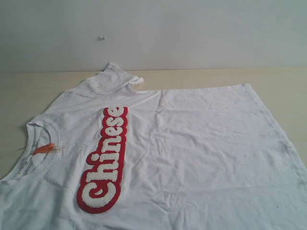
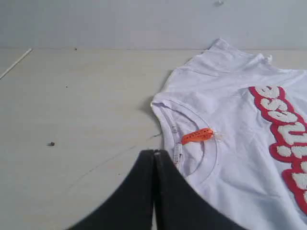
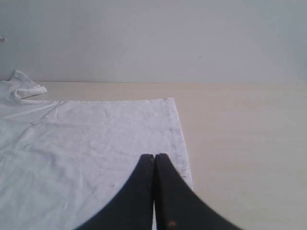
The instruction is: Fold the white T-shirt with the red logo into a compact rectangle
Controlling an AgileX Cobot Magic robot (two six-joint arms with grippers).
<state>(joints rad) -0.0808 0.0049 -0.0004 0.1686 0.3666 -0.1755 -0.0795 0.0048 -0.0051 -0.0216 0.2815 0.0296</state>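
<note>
- Your left tool point(image 2: 154, 154) has its two dark fingers pressed flat together, only a thin seam between them and nothing gripped. In the left wrist view its tip sits just beside the edge of the collar point(image 2: 184, 143), over bare tabletop point(image 2: 72, 105).
- Your right tool point(image 3: 154, 157) is the same: fingers closed tight, nothing between them. Its tip is over the shirt, just inside the hem edge point(image 3: 180, 139).
- Neither arm shows in the exterior view, so you only get their pose from the wrist cameras.
- The white T-shirt point(image 1: 192, 153) lies spread front-up on the pale wooden tabletop. Its long axis runs across the exterior view, collar to the left and straight hem point(image 1: 271, 120) to the right.
- The far sleeve point(image 1: 112, 79) is bunched up, its cuff turned over towards the grey wall point(image 1: 153, 33).
- The cloth is thin white cotton, creased all over with soft wrinkles. The collar is a ribbed round band.
- A small orange neck tag point(image 1: 44, 148) sits inside the collar opening.
- The chest patch point(image 1: 103, 160) is a long red shape with rounded edges and fuzzy white letters reading "Chinese". It runs across the shirt's long axis.
</note>
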